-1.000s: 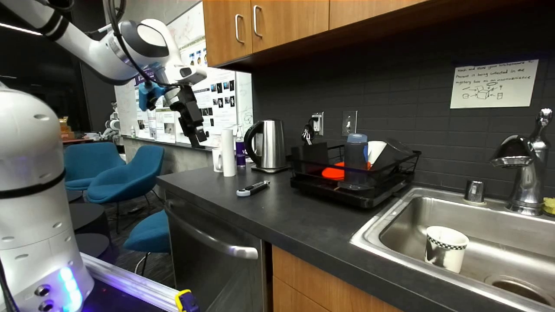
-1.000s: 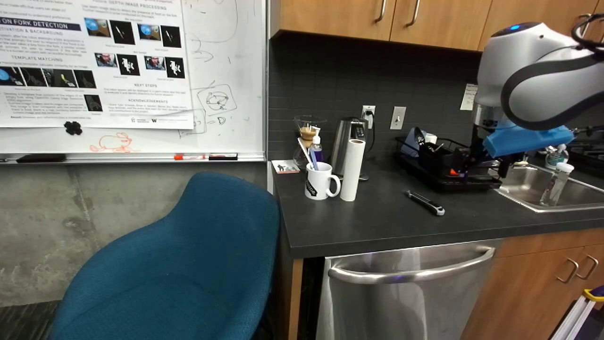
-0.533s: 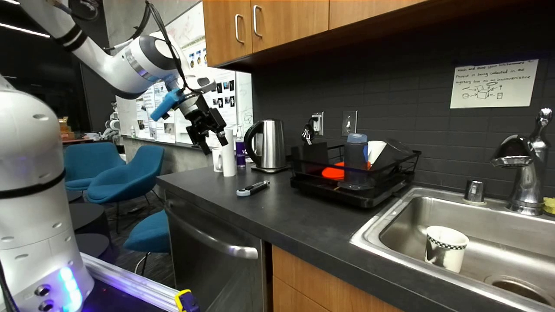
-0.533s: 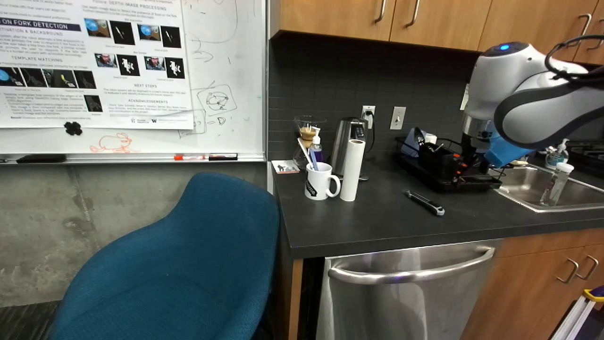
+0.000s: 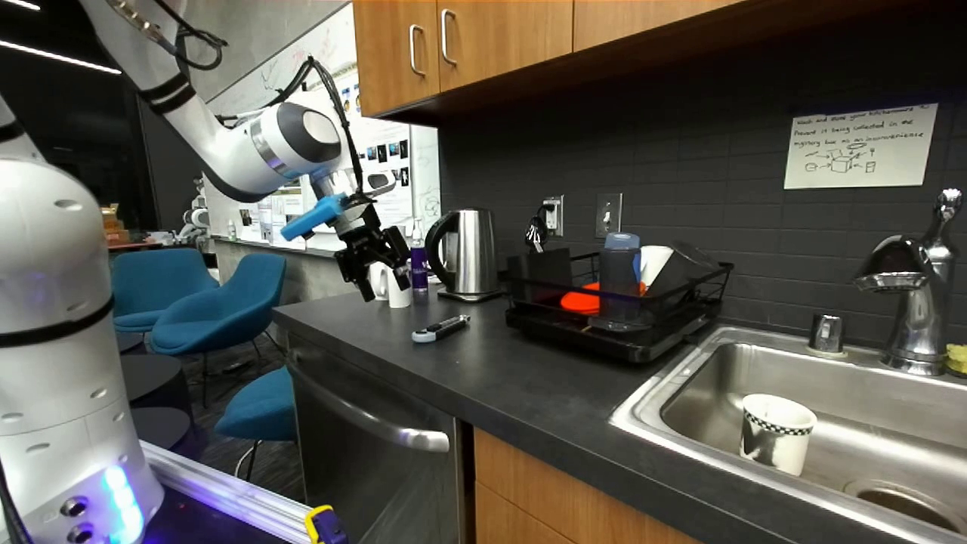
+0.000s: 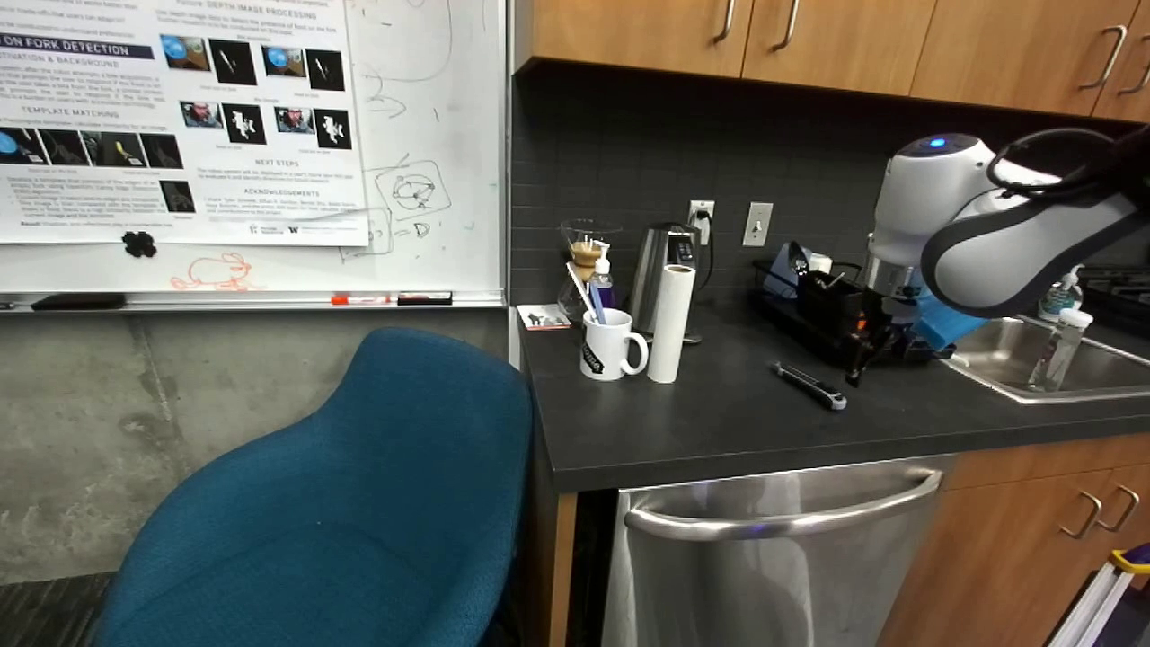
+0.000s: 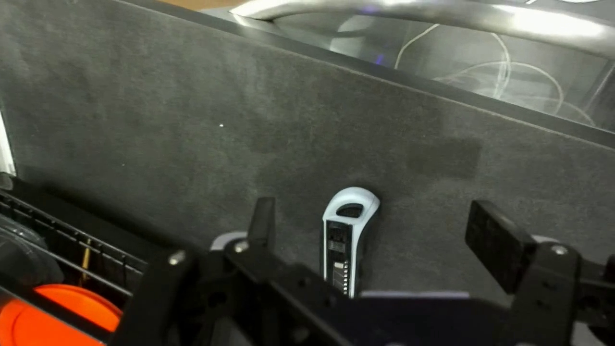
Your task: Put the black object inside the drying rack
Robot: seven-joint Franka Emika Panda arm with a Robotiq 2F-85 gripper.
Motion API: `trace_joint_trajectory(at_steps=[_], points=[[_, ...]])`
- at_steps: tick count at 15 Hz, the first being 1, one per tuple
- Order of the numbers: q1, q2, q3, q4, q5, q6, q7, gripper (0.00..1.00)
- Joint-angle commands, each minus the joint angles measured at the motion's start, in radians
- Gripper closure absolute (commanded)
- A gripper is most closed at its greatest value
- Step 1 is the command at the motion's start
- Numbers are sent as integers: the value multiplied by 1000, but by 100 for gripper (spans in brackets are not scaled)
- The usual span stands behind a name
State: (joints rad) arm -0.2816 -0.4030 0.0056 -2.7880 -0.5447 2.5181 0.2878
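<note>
Gripper (image 7: 378,233) hangs, blocky pads (image 7: 497,245) apart, above round-ended cutter (image 7: 343,240).

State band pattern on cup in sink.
Black-and-white checks on the cup; best in an exterior view.

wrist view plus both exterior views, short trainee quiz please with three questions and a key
1. Where does the long black-and-pale-grey box cutter lie? (a) in the steel sink (b) on the flat dark grey countertop (c) on the blue chair
2. True or false: the black two-fingered tool is open.
3. Fill in: the round orange piece sits inside the ____.
Key: 1. b; 2. true; 3. black wire drying rack.
</note>
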Motion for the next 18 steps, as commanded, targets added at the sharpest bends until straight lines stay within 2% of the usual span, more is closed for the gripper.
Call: trace_joint_trajectory(at_steps=[1, 9, 18], points=[[-10, 70, -41, 7, -2, 78, -63, 0], [3, 188, -128, 83, 87, 135, -168, 0], [49, 321, -141, 176, 218, 136, -268, 0]])
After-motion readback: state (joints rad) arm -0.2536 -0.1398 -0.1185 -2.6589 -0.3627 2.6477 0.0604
